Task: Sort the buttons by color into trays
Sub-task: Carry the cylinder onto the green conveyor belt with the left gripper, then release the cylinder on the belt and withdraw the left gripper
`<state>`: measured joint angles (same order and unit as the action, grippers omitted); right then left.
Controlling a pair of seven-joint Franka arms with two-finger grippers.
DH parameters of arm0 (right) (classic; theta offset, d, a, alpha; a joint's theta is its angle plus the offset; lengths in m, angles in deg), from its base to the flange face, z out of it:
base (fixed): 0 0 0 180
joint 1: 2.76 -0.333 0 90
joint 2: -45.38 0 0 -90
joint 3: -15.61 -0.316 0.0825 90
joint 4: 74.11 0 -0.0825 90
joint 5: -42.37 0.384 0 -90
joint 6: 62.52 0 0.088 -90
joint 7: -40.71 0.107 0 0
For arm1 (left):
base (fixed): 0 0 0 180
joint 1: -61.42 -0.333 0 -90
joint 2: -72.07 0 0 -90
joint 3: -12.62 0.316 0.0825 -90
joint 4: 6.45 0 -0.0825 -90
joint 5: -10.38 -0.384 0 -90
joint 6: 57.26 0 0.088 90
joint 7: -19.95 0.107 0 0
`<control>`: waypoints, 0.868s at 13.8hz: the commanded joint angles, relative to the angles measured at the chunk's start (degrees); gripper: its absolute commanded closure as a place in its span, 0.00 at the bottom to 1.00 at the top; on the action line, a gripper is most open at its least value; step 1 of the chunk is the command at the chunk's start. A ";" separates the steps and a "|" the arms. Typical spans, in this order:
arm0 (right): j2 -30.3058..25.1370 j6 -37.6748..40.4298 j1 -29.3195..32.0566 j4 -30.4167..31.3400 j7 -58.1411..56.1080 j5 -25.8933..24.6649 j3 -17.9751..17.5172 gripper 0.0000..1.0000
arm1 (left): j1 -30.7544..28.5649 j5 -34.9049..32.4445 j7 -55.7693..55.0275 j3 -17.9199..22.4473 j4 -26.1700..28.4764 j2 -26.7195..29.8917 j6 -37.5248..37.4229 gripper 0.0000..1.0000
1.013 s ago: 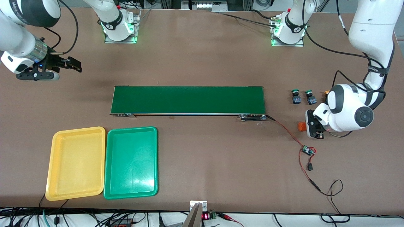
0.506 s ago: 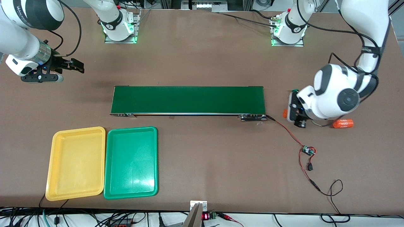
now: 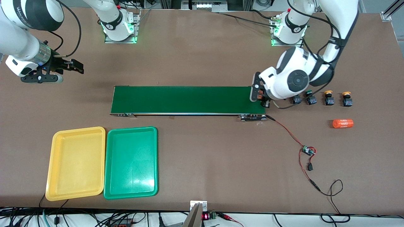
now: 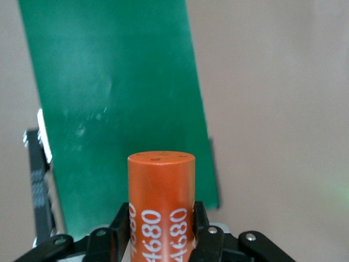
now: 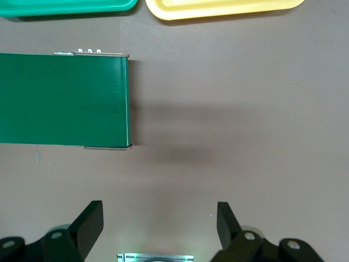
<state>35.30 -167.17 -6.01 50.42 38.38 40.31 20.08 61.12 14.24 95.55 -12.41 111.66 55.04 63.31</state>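
Observation:
Four buttons stand in a row on the table past the conveyor belt's end on the left arm's side: a green one partly hidden by the left arm, a green one and two yellow-orange ones. The yellow tray and the green tray lie side by side, both empty. My left gripper is shut on an orange cylinder marked 4680, over the end of the belt. My right gripper is open and empty, waiting over the table at the right arm's end.
The long dark-green conveyor belt lies across the middle of the table. A second orange cylinder lies nearer the front camera than the buttons. A red wire with a small circuit board runs from the belt's end. The right wrist view shows the belt's other end.
My left gripper has carried the orange cylinder from the table near the buttons to the conveyor belt's end. This uncovered the buttons and the second cylinder. The right gripper has barely moved.

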 commanded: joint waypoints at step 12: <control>0.59 0.58 -1.41 -2.01 0.75 -0.23 -0.08 0.00 | 0.84 0.97 -0.63 2.70 3.09 6.72 9.16 0.00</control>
<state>35.31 -167.27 -6.93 49.57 38.42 40.31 19.99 63.65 14.27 94.33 -11.75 113.76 54.70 73.36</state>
